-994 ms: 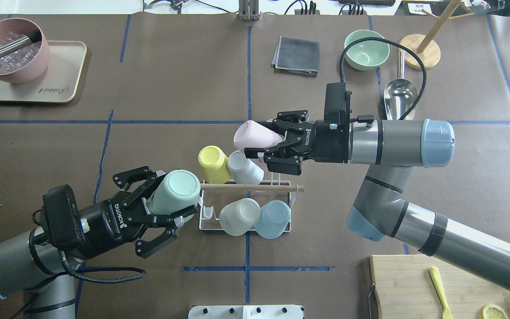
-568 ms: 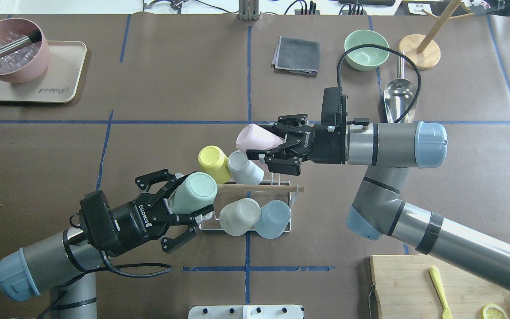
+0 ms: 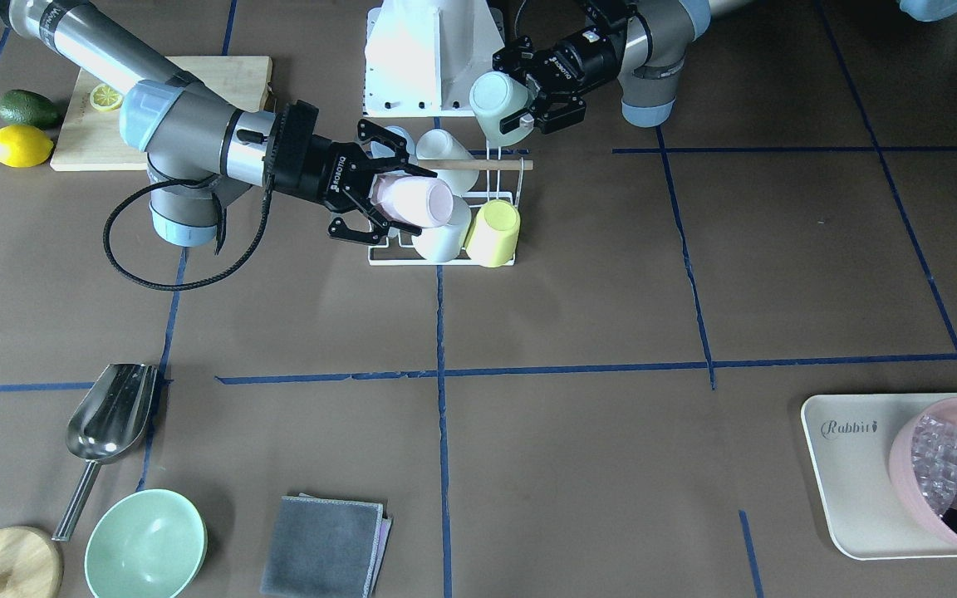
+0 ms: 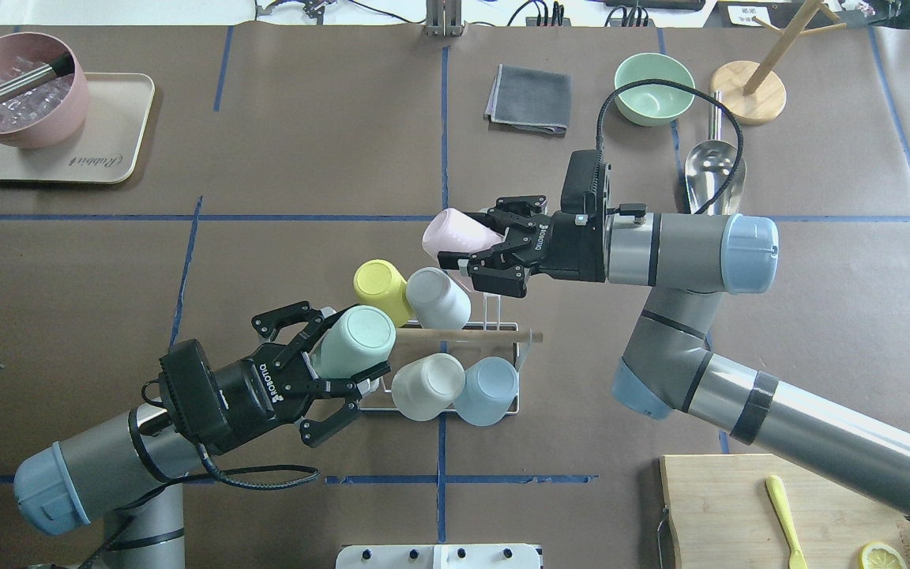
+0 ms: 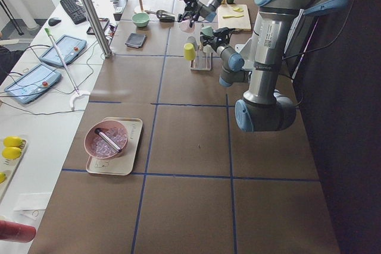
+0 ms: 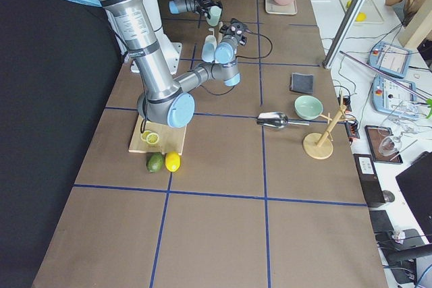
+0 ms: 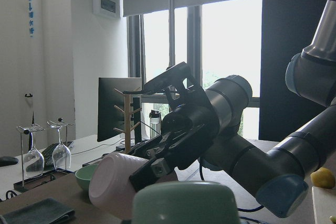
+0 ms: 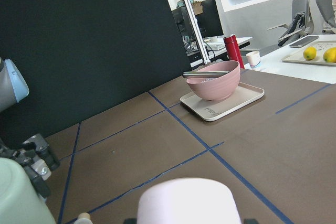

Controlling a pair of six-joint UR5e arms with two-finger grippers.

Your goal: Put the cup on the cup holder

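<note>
The cup holder (image 4: 463, 336), thin white wire under a round pale wooden rod, stands on the brown table (image 4: 265, 261) carrying four smooth matte tumblers (image 4: 427, 387). The left jaws grip a rounded mint cup (image 4: 354, 341) at the rod's left end. The right jaws clench a pink cup (image 4: 455, 231) just beyond the far row.

The script word "Rabbit" is printed on the beige tray (image 3: 848, 486) lying on the worktop (image 3: 578, 332). The brand "ROBOTIQ" is lettered in white on the black body of the right end effector (image 3: 402, 203). The same lettering is carried by the left end effector (image 4: 352, 348).
</note>
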